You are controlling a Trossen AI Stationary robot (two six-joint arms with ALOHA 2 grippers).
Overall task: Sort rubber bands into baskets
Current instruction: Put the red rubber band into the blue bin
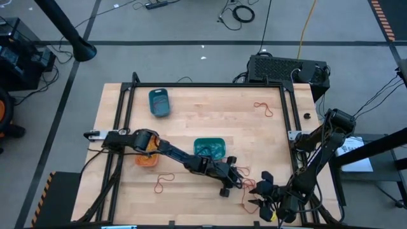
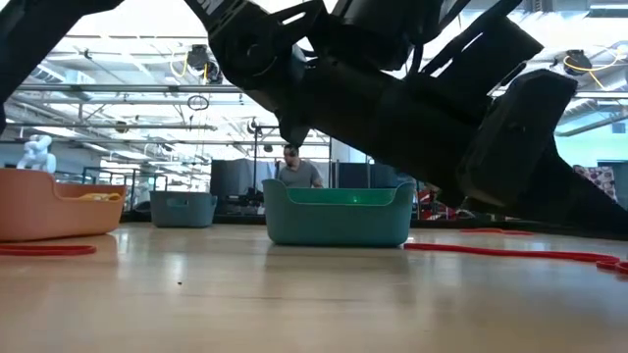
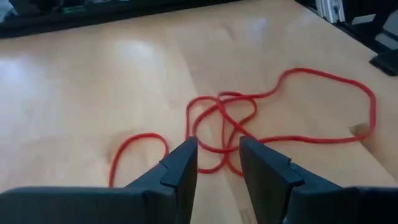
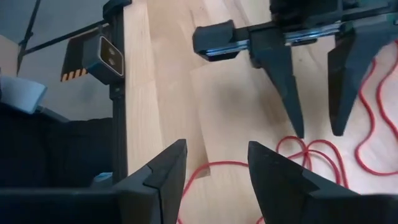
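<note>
A tangle of red rubber bands (image 3: 230, 121) lies on the wooden table near its front right; it also shows in the high view (image 1: 249, 189). My left gripper (image 3: 217, 168) is open and points down over the tangle, one finger on each side of its strands (image 4: 311, 149). My right gripper (image 4: 214, 177) is open and empty, just right of the tangle (image 1: 259, 191). The teal basket (image 1: 208, 147) stands mid-table and the blue basket (image 1: 159, 102) at the far left. The orange basket (image 1: 146, 159) is partly under my left arm.
Another red band (image 1: 163, 183) lies near the front, left of centre, and one more (image 1: 264, 108) at the far right. A black frame rail (image 4: 118, 93) runs along the table's edge beside my right gripper. A person shows in the room beyond (image 2: 294, 169).
</note>
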